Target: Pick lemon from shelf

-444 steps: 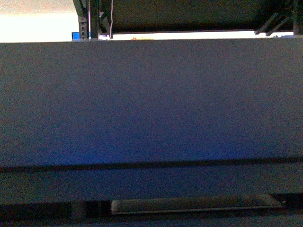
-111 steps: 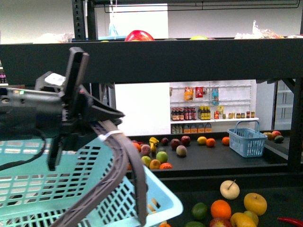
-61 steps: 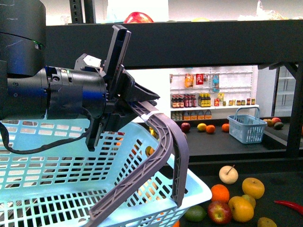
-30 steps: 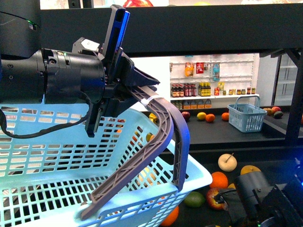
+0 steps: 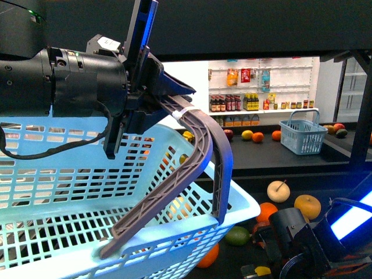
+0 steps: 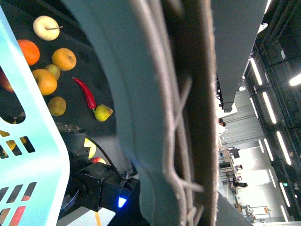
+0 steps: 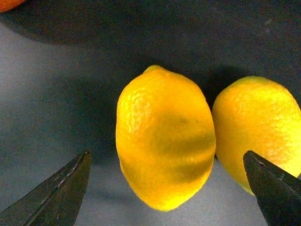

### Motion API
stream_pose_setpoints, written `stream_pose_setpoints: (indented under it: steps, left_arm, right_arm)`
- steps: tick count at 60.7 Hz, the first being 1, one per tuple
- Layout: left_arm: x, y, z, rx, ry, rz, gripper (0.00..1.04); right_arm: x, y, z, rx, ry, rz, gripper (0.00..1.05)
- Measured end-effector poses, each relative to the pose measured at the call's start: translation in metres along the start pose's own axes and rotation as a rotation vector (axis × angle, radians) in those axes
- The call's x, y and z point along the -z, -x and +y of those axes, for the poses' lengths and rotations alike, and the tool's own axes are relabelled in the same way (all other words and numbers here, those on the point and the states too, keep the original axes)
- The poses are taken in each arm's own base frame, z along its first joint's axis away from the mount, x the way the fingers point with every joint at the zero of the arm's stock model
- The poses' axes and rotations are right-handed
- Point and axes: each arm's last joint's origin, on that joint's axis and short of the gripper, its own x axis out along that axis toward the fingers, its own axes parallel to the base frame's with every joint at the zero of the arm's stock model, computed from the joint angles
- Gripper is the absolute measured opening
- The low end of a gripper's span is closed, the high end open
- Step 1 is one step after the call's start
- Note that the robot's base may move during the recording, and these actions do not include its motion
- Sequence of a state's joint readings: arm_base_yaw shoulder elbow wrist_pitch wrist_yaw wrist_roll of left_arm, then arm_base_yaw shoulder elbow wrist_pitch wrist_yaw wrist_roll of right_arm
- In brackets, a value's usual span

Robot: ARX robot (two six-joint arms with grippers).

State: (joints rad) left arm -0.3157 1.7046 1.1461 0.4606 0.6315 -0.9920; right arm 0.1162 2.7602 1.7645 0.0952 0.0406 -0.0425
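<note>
A bright yellow lemon lies on the dark grey shelf, touching a second lemon beside it. My right gripper is open, one fingertip on each side of the first lemon and clear of it. In the front view the right arm reaches low over the shelf floor at the bottom right and partly hides the lemon. My left gripper is shut on the grey basket handle and holds the light blue basket up at the left. That handle fills the left wrist view.
Loose fruit lies on the shelf floor: a pale pear, a yellow-orange fruit, an orange, a green fruit and a red chilli. The upper tier's rim hangs overhead. A small blue basket stands further back.
The right arm has come further into view at the bottom right, low over the fruit. The whole view has sunk a little against the shelf. The left gripper still holds the basket handle.
</note>
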Motion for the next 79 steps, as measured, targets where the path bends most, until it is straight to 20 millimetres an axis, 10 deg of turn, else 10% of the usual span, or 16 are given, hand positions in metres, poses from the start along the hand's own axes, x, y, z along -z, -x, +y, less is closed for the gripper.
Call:
stream_pose_setpoints:
  steps: [28,44,55,71,79]
  left_arm:
    - [0.000,0.000,0.000,0.000,0.000,0.000,0.08]
    - [0.000,0.000,0.000,0.000,0.000,0.000,0.08]
    - [0.000,0.000,0.000,0.000,0.000,0.000,0.08]
    - [0.000,0.000,0.000,0.000,0.000,0.000,0.08]
    - [0.000,0.000,0.000,0.000,0.000,0.000,0.08]
  right_arm:
    - [0.004,-0.022,0.009,-0.001,0.018,0.030,0.97]
    - [0.009,-0.027,0.011,0.012,0.029,0.043,0.61]
    - [0.011,-0.026,0.009,0.020,0.025,0.033,0.57]
    - [-0.002,0.021,-0.015,0.022,0.036,-0.072,0.57]
    - [-0.031,0.077,-0.040,0.001,0.020,-0.212,0.57]
